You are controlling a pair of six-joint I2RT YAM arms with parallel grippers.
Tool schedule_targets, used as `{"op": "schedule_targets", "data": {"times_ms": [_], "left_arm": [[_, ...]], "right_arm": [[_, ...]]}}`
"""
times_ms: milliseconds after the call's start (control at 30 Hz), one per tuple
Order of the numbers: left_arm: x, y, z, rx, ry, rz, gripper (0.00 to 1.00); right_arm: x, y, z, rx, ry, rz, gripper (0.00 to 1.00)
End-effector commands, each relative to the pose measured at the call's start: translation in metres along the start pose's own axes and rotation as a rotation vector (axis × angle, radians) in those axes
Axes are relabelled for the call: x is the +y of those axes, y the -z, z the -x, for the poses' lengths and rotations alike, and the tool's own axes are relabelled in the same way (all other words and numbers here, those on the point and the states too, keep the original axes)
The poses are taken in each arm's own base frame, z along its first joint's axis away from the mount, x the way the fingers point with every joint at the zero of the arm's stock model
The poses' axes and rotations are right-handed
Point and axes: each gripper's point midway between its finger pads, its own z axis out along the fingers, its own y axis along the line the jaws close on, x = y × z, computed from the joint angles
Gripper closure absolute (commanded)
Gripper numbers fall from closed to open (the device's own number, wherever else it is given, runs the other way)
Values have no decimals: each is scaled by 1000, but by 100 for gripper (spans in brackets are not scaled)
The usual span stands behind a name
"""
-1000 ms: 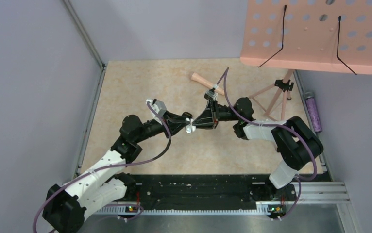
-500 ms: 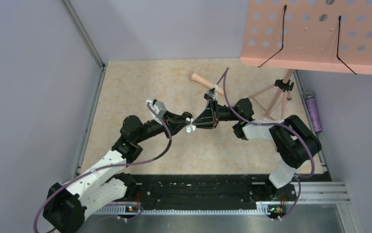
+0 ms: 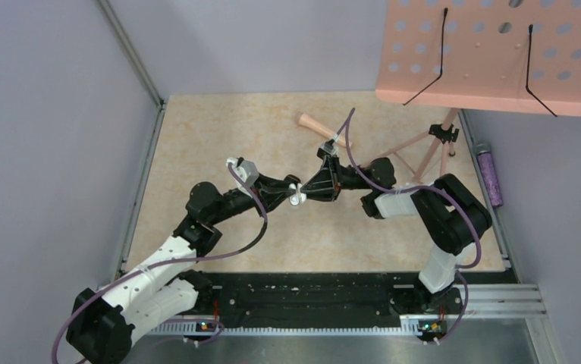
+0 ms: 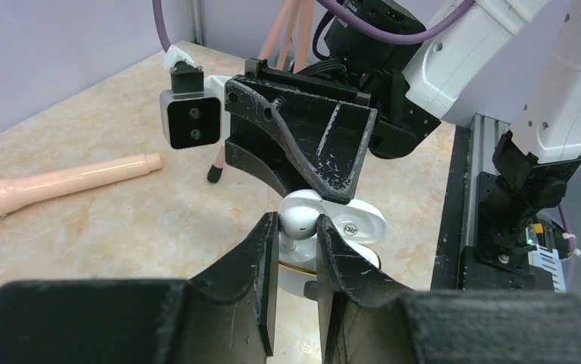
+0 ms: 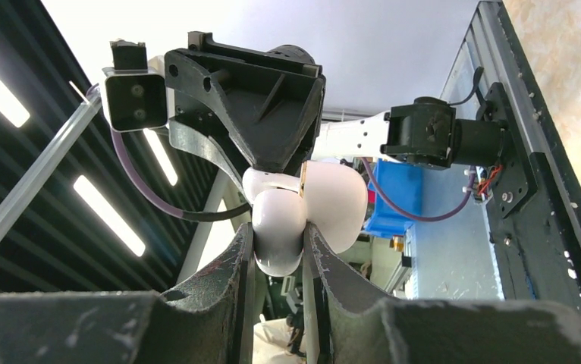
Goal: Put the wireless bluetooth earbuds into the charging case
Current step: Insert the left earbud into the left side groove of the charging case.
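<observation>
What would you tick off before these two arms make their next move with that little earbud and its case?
1. Left gripper pinches an earbud: ok.
2. Right gripper clamps the charging case: ok.
3. Case open, its lid swung back: ok.
4. Earbud right next to the case: ok.
5. Earbud lined up with its socket: cannot tell, the fingers hide it.
6. Where the second earbud is: cannot tell.

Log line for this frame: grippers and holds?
left gripper: shut on white plastic earbud | right gripper: shut on open white charging case | earbud at case, seating unclear
</observation>
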Motion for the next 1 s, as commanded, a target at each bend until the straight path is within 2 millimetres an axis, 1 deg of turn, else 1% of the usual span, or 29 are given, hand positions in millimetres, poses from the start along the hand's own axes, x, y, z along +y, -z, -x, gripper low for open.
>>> {"op": "schedule_targets", "data": {"times_ms": [0, 167, 467, 700, 767, 900, 967], "left_arm": [[-7, 3, -9, 36, 5, -30, 100], [-7, 2, -9, 48, 29, -33, 99], [-3, -5, -12, 74, 71, -30, 88], [0, -6, -13, 88, 81, -15, 76], [1, -6, -12, 90, 79, -3, 74], [3, -5, -14, 101, 73, 11, 73], [4, -4, -13, 101, 70, 16, 71]], "right_arm": [[35, -3, -9, 7, 178, 127, 100], [38, -4, -8, 8, 184, 132, 100], [37, -5, -9, 10, 193, 116, 100], [34, -5, -9, 9, 190, 110, 100], [34, -5, -9, 8, 190, 110, 100], [33, -4, -9, 9, 189, 109, 100], [33, -5, -9, 8, 190, 109, 100]]}}
